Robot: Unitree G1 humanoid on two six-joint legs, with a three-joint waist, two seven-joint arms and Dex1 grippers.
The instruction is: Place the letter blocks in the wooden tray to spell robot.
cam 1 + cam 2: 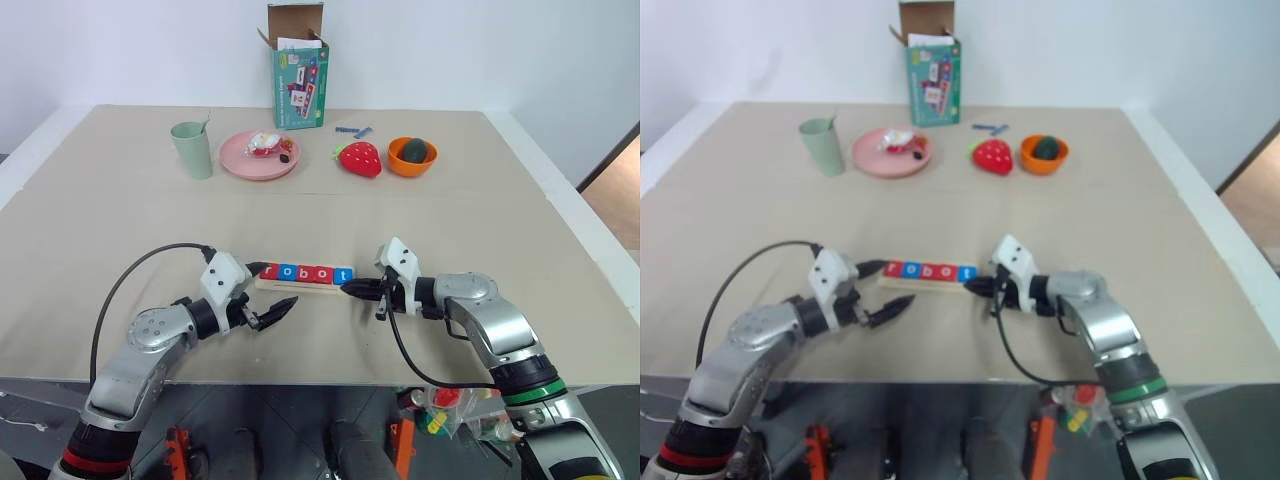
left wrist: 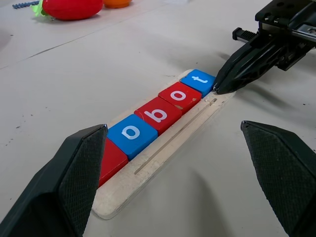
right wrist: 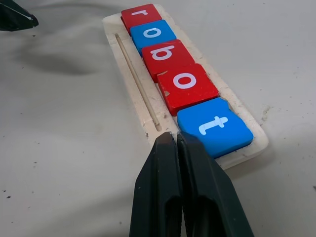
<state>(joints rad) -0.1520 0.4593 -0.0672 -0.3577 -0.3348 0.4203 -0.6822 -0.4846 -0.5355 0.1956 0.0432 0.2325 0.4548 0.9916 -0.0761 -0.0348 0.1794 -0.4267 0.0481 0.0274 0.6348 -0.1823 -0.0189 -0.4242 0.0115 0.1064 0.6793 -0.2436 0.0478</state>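
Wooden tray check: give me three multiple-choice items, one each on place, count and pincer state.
1. Where does the blue t block sit in the wooden tray?
A. the end by the right pincer
B. the middle
C. the end by the left pincer

2. How many red letter blocks lie in the tray?
A. two
B. three
C. five

3. The right pincer is:
A. open
B. shut on a block
C. shut, holding nothing

Answers: 1 A, the t ends the row beside its tips. 2 B, r, b and one o are red. 3 C, fingers pressed together at the tray's edge.
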